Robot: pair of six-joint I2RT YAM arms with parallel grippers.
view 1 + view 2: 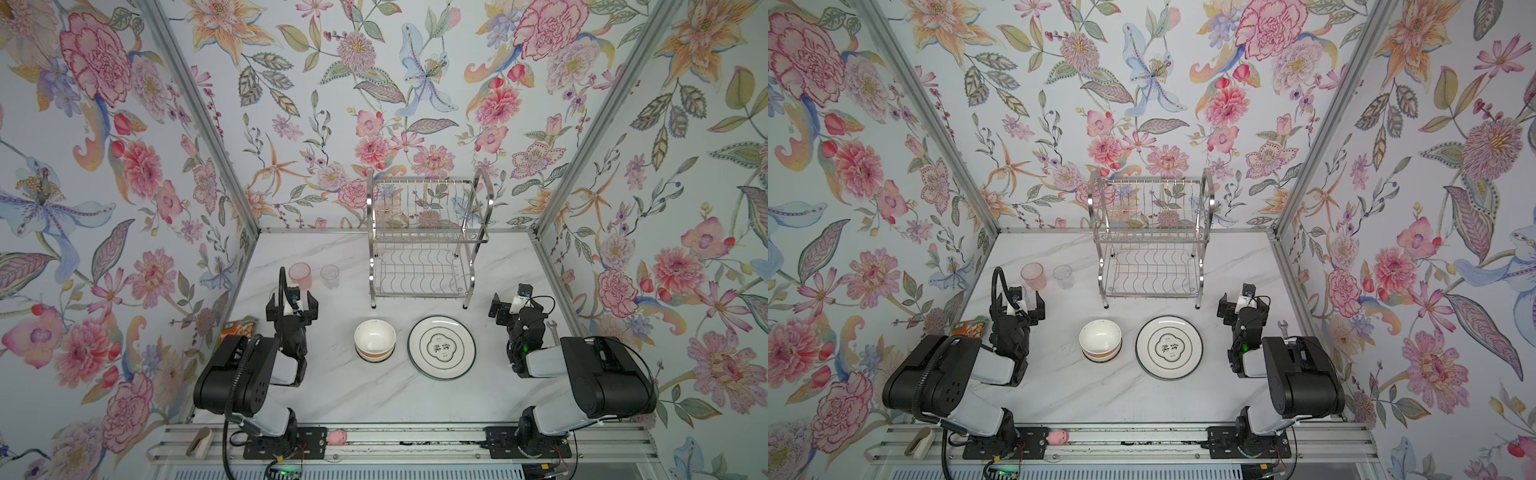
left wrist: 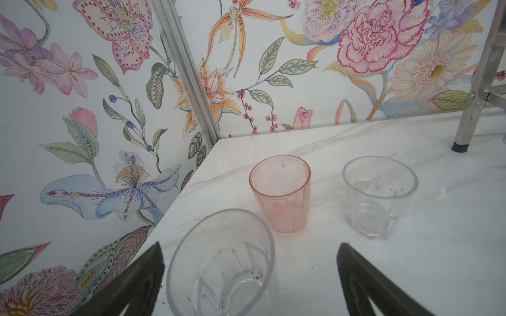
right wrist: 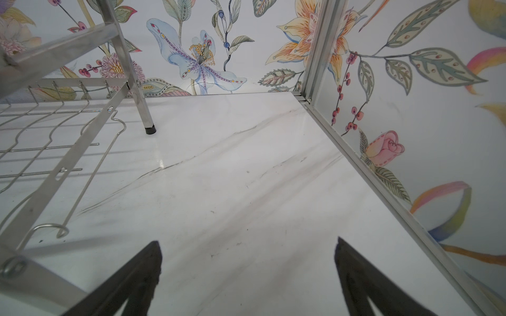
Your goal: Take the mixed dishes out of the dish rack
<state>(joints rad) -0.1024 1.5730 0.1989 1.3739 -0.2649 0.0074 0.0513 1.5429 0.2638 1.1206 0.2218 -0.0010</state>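
The dish rack [image 1: 428,241] [image 1: 1152,241] stands at the back middle, and both wire shelves are bare. In front of it a cream bowl [image 1: 375,338] sits nested in an orange-banded one. Beside them lies a dark-rimmed plate with characters [image 1: 441,347]. A pink tumbler [image 1: 300,275] [image 2: 280,194] and a clear tumbler [image 1: 330,275] [image 2: 379,197] stand upright at the left. Another clear tumbler [image 2: 220,262] stands on the table just beyond the fingertips of my open left gripper [image 2: 250,243] [image 1: 292,306], close to one finger. My right gripper [image 3: 247,240] [image 1: 515,307] hangs open over bare table beside the rack's lower shelf [image 3: 68,164].
A green-orange food packet [image 1: 239,328] lies against the left wall behind my left arm. A steel wrench [image 1: 552,330] lies by the right wall. A rack leg [image 2: 462,142] stands right of the tumblers. A small pink object [image 1: 336,436] rests on the front rail.
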